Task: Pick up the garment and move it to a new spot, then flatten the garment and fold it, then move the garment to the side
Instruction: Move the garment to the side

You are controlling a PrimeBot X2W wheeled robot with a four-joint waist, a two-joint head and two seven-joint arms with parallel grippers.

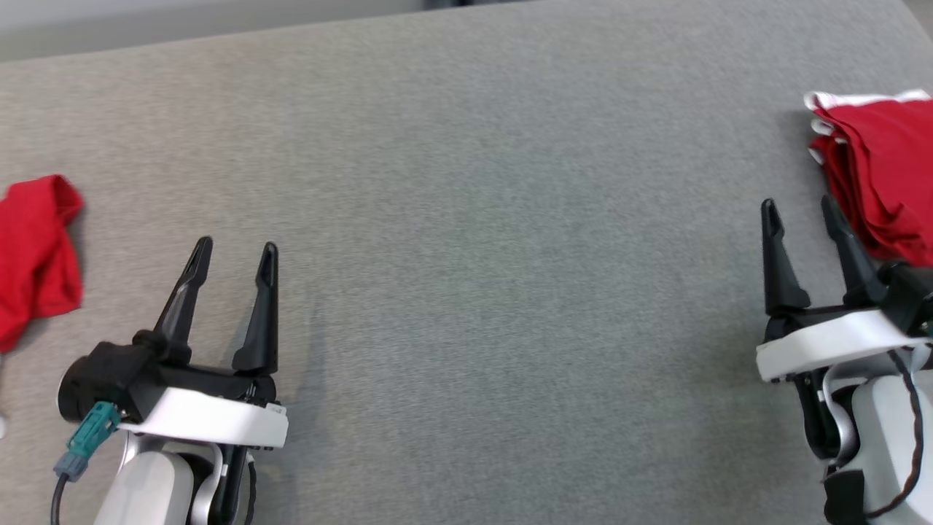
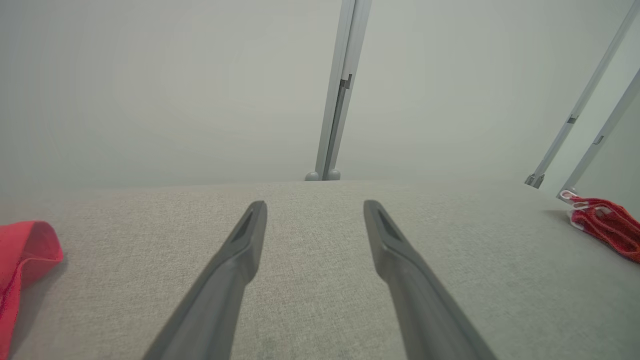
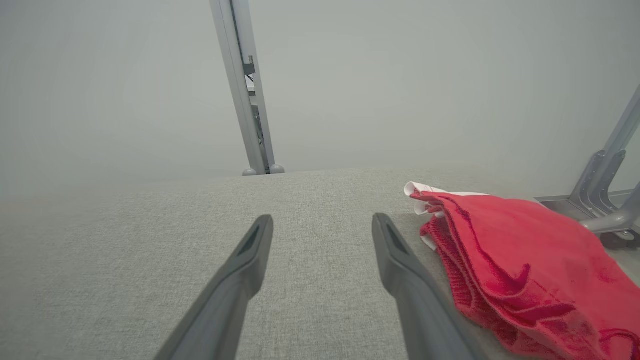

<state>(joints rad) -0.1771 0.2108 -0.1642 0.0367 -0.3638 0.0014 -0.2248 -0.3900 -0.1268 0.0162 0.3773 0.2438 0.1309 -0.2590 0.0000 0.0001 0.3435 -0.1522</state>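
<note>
On the tabletop (image 1: 510, 255), a bunched garment (image 1: 33, 248) lies at the left edge and a folded garment (image 1: 885, 168) at the right edge, the left gripper (image 1: 237, 248) beside the first, the right gripper (image 1: 797, 203) just beside the second, and a post (image 2: 340, 100) behind the far edge.

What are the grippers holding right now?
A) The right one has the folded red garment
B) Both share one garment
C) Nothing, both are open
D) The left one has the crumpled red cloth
C: the left gripper and right gripper stand open with only the grey surface between their fingers. The crumpled red cloth and the folded red garment lie out to the sides, ungripped.
</note>
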